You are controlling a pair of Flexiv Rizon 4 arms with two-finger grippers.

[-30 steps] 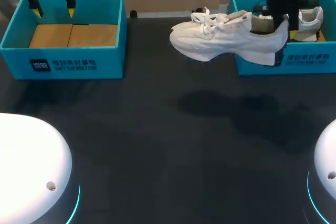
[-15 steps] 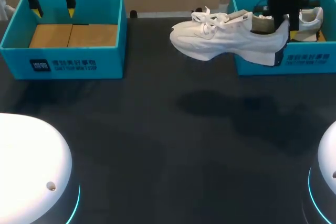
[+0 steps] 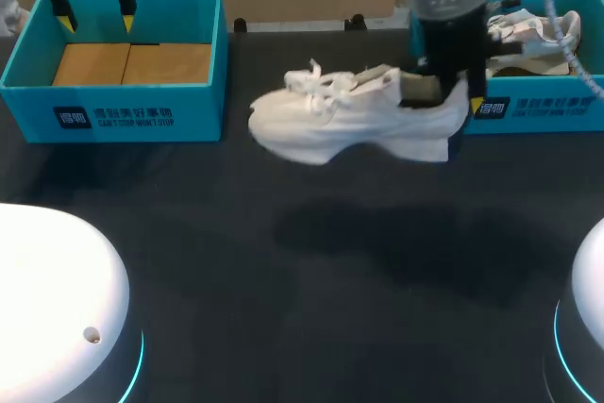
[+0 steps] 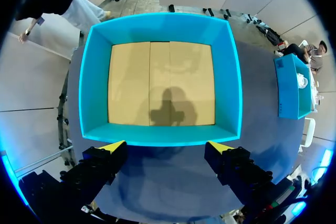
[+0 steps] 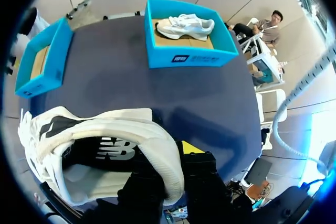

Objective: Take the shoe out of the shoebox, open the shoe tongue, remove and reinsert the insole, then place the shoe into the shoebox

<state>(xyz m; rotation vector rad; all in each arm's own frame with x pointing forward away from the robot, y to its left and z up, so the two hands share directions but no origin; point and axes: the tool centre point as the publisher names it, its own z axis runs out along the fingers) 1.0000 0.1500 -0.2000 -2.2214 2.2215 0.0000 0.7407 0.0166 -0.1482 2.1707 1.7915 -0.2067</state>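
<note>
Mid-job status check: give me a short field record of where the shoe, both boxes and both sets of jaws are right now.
held shoe: white sneaker, in the air above the table, between the two boxes, toe toward the left shoebox
right jaws: shut on the held shoe at its heel
left jaws: open, empty, hovering over the left shoebox
left shoebox: nothing inside, bare cardboard floor
right shoebox: holds a second white shoe
table: dark, with the held shoe's shadow on it

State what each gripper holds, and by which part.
The right gripper holds the white shoe by its heel collar. The left gripper, open, holds nothing.
</note>
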